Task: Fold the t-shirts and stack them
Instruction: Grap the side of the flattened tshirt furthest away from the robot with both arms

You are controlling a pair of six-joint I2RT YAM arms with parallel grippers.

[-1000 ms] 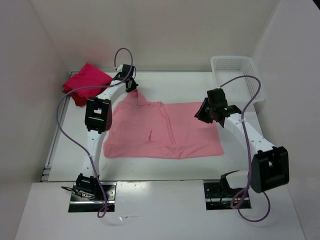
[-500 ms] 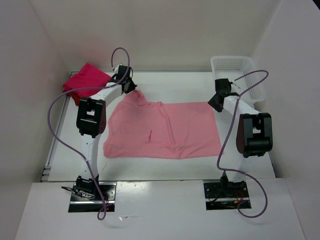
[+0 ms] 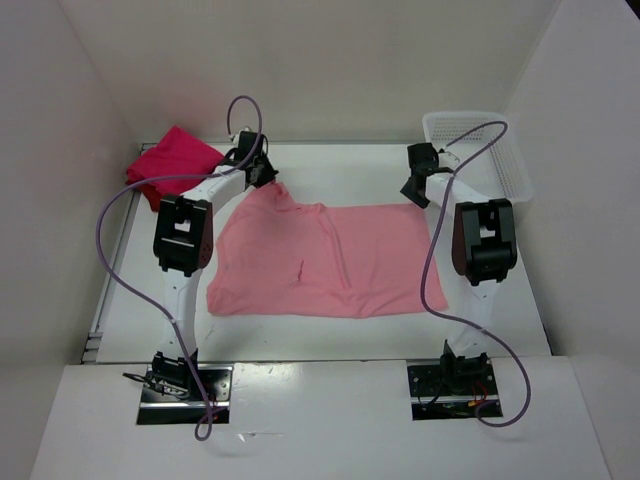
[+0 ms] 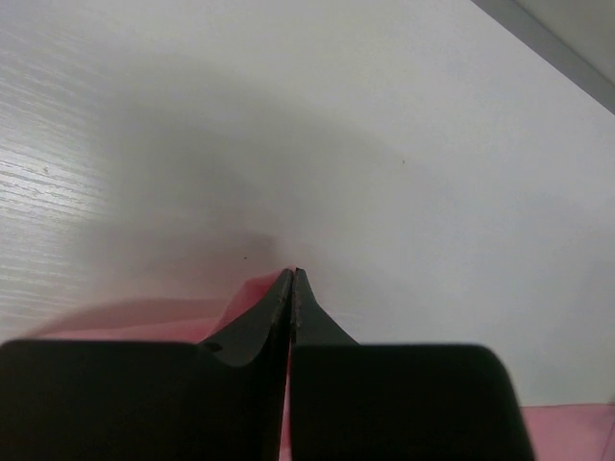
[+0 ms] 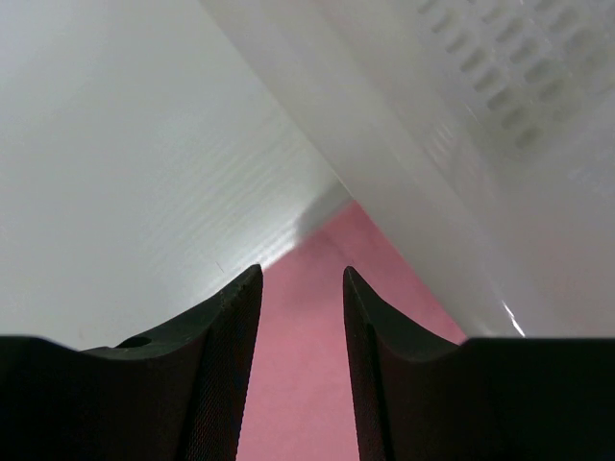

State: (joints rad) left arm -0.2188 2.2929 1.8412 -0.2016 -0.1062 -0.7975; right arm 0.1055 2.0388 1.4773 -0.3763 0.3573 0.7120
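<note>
Surface (image 3: 330,330): white; the near strip is bare.

Pink shirt (image 3: 320,260): one, salmon, spread mostly flat across the middle of the surface, with a few creases left of centre. Its far left corner is drawn up into a peak.

Left claw (image 3: 268,181): at that peak. In the wrist view, the fingers (image 4: 259,327) are pressed together with pink cloth pinched at the tips.

Right claw (image 3: 412,198): at the pink shirt's far right corner. In the wrist view, the fingers (image 5: 226,327) are spread, with pink cloth showing in the gap. Whether they touch the cloth, I cannot tell.

Red pile (image 3: 170,165): bunched cloth in the far left corner, bright crimson on top with a darker red edge below. It lies apart from the pink shirt, beside the left arm.

Basket (image 3: 500,125): white, perforated, in the far right corner. Its wall (image 5: 500,96) is close beside the right claw.
</note>
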